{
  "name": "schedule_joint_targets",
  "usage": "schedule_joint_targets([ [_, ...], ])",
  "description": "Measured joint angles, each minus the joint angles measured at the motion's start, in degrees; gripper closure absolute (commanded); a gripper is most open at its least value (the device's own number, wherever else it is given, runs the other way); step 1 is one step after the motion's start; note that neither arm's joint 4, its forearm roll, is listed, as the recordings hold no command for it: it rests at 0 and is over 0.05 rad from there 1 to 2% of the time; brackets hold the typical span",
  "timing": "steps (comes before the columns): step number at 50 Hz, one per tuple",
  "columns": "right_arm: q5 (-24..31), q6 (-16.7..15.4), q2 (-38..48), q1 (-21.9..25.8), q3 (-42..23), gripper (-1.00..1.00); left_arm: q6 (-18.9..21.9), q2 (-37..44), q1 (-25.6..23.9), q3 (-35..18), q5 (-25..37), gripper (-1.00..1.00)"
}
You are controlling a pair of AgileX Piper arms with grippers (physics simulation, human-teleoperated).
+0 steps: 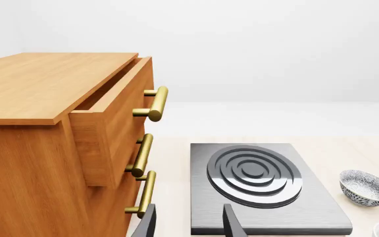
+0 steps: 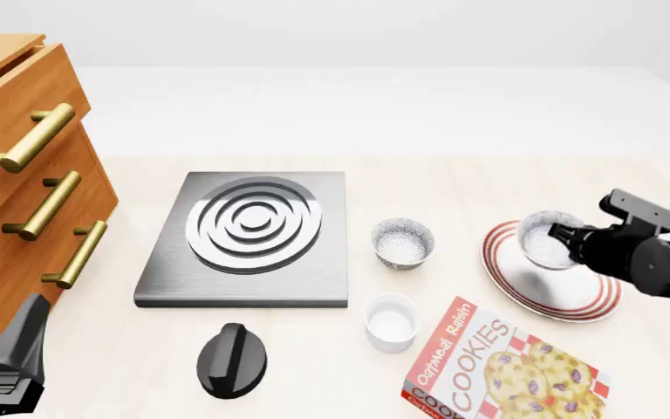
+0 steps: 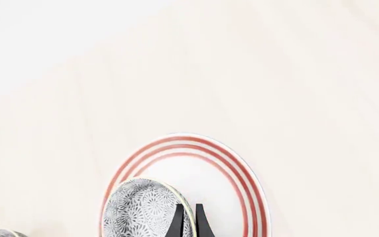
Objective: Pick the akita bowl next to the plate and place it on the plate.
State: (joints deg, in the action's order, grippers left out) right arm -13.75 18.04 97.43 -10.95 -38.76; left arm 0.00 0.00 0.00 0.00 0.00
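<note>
**Speckled bowl held over the ringed plate**

My right gripper [image 2: 558,234] is pinched on the rim of the small round grey-black speckled akita bowl with a white inside [image 2: 543,239], one thin dark finger [image 3: 178,220] on either side of its wall, the gap between them narrow. The bowl is over the large flat white plate with thin red concentric rings [image 2: 586,301], above the part of it nearest my fingertips; I cannot tell whether its base touches the plate or hangs just clear.

Off to my left, well apart from the held bowl, stands a second speckled bowl of the same kind [image 2: 403,242], and nearer the table's near edge a plain white straight-sided cup [image 2: 391,321]. Nearer the table's near edge than the plate lies a red box of oatmeal raisin cookies [image 2: 502,368].

My left gripper [image 1: 188,222] is spread wide and carries nothing. Ahead of it sits a grey brushed-metal stove slab with a dark ringed burner [image 1: 258,180]; just beside it rises a wooden drawer cabinet with brass handles [image 1: 57,148], its top drawer pulled partly out. A black oval knob [image 2: 233,360] lies near the slab.
</note>
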Motion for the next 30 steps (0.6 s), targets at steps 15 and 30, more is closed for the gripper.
schedule_joint_targets([
  [15,-0.84,-0.16,1.33,0.41,0.27,1.00,0.00,0.00,0.00,0.00,0.00,-1.00],
  [30,-1.30,-0.14,1.92,0.70,0.45,1.00,0.00,0.00,0.00,0.00,0.00,-1.00],
])
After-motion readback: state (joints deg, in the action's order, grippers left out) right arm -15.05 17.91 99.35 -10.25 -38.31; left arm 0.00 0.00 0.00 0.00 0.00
